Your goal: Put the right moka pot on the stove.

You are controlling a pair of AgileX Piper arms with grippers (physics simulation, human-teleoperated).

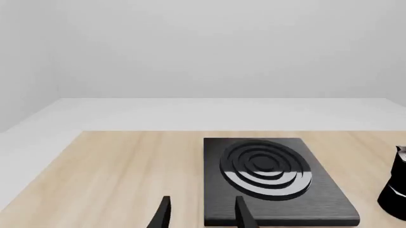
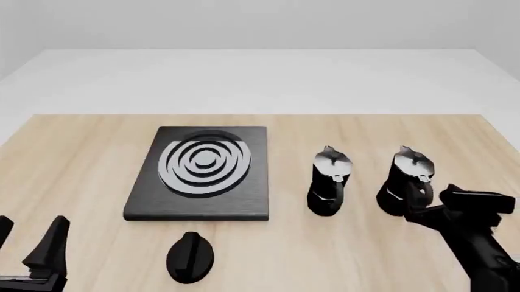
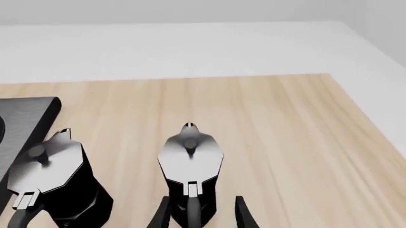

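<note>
Wood table (image 2: 97,152) under blank white walls; left fingers (image 1: 244,216) apart, right fingers (image 3: 244,216) straddling pot handle.

table (image 2: 89,146): light wood grain | floor: pale grey-white | walls: plain white | light: soft, even

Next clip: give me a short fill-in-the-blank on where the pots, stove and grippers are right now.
1. The right moka pot stands on the ____, not on the stove.
2. The right gripper has its fingers on either side of that pot's ____.
3. The left gripper holds ____.
4. The oval knob lies on the ____ side of the stove.

Missing words: table; handle; nothing; near
</note>
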